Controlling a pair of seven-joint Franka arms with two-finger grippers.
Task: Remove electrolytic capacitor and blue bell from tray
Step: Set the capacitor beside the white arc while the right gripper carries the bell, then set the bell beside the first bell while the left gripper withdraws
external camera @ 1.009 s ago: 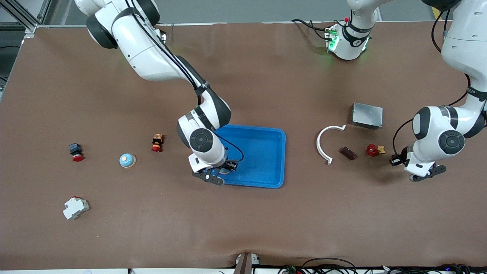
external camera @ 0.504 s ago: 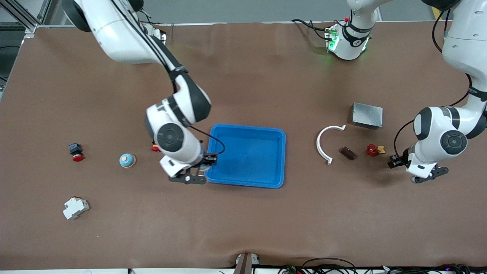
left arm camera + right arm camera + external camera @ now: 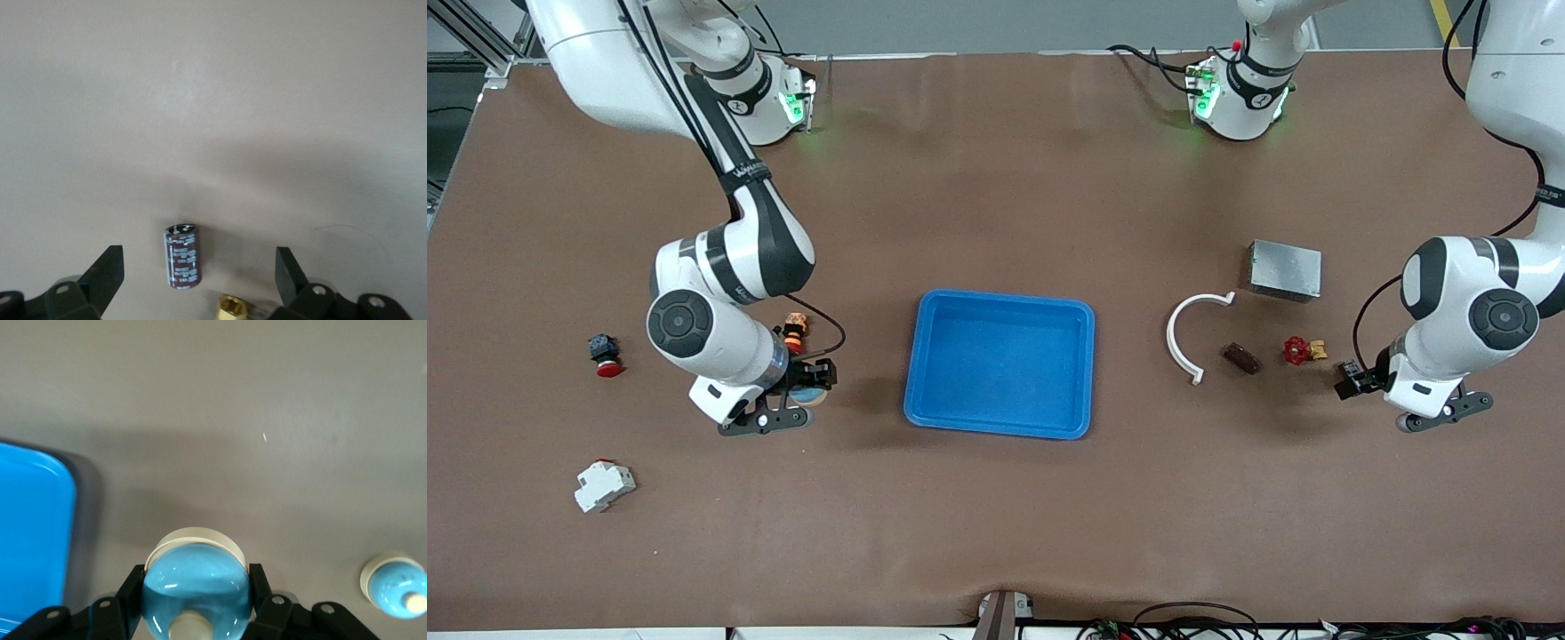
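right gripper (image 3: 807,397) jaws clamp the round glossy light-blue bell (image 3: 195,588) above bare brown surface (image 3: 996,516) clear of the bright-blue plastic tray (image 3: 1087,373); left gripper (image 3: 199,270) jaws spread wide over the released dark cylindrical capacitor (image 3: 183,257).

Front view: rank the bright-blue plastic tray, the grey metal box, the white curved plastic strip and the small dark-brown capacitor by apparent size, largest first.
1. Bright-blue plastic tray, by far the largest.
2 and 3. White curved plastic strip and grey metal box: the strip spans more, the box covers more solid area, so no firm order.
4. Dark-brown capacitor, smallest.
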